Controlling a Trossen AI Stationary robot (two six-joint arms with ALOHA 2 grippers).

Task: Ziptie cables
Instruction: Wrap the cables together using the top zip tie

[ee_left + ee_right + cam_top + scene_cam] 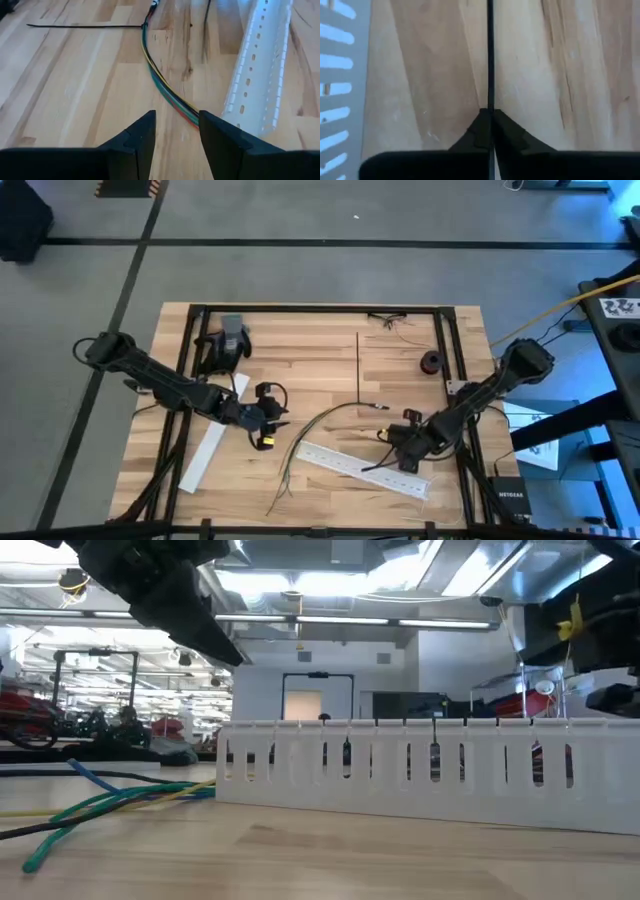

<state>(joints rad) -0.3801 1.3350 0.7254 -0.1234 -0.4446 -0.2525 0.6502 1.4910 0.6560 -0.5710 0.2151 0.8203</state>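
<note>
Both arms are dark, basically black all over, built from chunky rounded joints with slimmer links between them. The left gripper (263, 427) has a small yellow bit near its tip plus looping black wiring around the wrist. The right gripper (392, 448) is all black too. Up close, the fingers (140, 142) are matte black wedges with flat angled faces.

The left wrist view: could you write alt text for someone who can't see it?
The left gripper, fingers open, hangs over a wooden table above the cables, a curving multicoloured bundle. A white perforated strip lies beside them.
</note>
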